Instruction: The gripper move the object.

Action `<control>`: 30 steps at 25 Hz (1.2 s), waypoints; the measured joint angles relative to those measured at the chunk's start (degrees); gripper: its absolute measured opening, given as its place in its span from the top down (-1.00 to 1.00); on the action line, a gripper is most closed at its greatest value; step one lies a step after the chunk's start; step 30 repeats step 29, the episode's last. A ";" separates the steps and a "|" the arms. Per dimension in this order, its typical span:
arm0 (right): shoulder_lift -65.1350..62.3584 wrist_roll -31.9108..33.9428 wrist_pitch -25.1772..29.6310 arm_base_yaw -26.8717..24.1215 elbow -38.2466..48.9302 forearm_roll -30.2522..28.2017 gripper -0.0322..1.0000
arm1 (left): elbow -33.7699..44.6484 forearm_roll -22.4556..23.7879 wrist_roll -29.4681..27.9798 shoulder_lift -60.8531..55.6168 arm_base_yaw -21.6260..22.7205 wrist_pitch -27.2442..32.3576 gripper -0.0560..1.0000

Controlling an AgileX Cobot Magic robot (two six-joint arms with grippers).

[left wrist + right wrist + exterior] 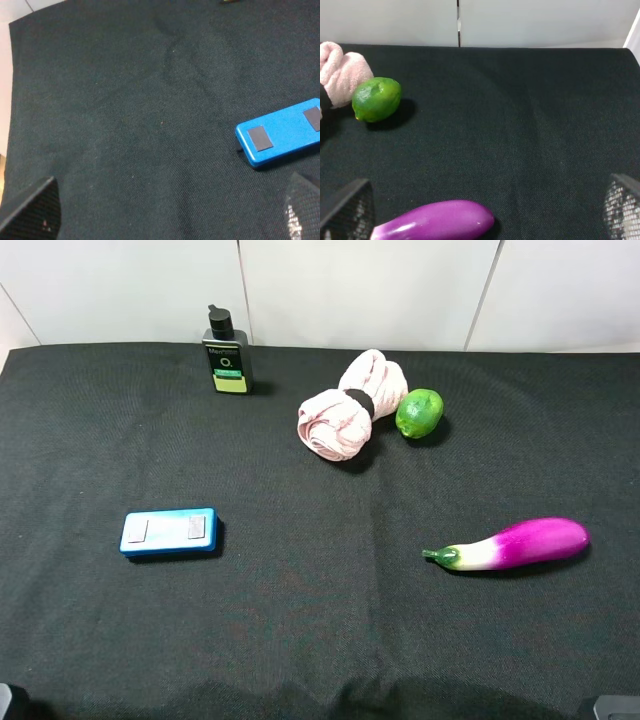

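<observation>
The object (352,417) is seen at about 12 o'clock on the table, touching the lime (419,413), its long axis running from 7 to 1 o'clock. It is judged nearer the right gripper (485,220), whose fingers are spread wide and empty. From that gripper, it lies toward 11 o'clock.

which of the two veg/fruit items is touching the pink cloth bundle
The green lime: it sits right against the pink cloth bundle near the back wall. The purple eggplant lies alone, well apart, nearer the front.
</observation>
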 joint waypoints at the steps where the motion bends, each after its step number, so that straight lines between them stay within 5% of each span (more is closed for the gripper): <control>1: 0.00 0.00 0.00 0.00 0.00 0.00 -0.41 | 0.02 0.00 0.00 0.00 0.47 0.12 -0.90; 30: 0.00 0.00 0.00 0.00 0.00 0.00 -0.41 | 0.02 1.56 -0.06 0.00 2.76 0.24 -0.90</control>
